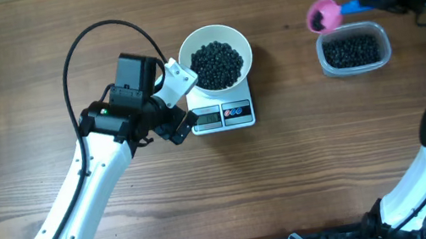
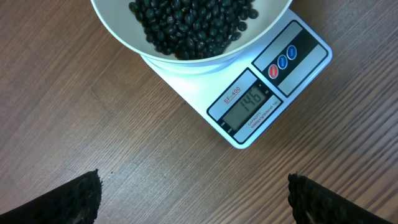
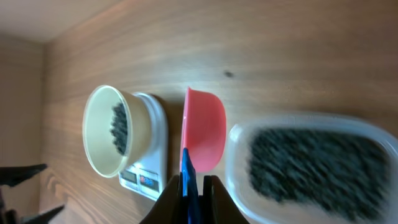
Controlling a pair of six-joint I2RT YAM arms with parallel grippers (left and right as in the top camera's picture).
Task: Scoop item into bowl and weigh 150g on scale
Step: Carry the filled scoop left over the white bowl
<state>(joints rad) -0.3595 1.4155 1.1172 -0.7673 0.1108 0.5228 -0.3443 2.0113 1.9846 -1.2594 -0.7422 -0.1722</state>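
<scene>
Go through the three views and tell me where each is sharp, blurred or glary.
Overhead: evenly lit and sharp, but the scale display is too small to read. Left wrist: crisp on the scale and beads, display legible without glare; the fingertips of the left gripper are dark at the bottom edge. Right wrist: the tub is blurred, the pink scoop sharper.

A wooden table [image 1: 13, 48] with a brown, streaked grain is seen beneath everything. Toward its far right corner a clear plastic tub [image 1: 385, 44] with rounded corners is set flat, its long sides parallel to the far edge. A pink scoop [image 1: 322, 14] with a blue handle is seen just beside the tub's far left corner, the handle pointed toward the right edge; the scoop is held up in my right gripper and does not touch the tub.
</scene>
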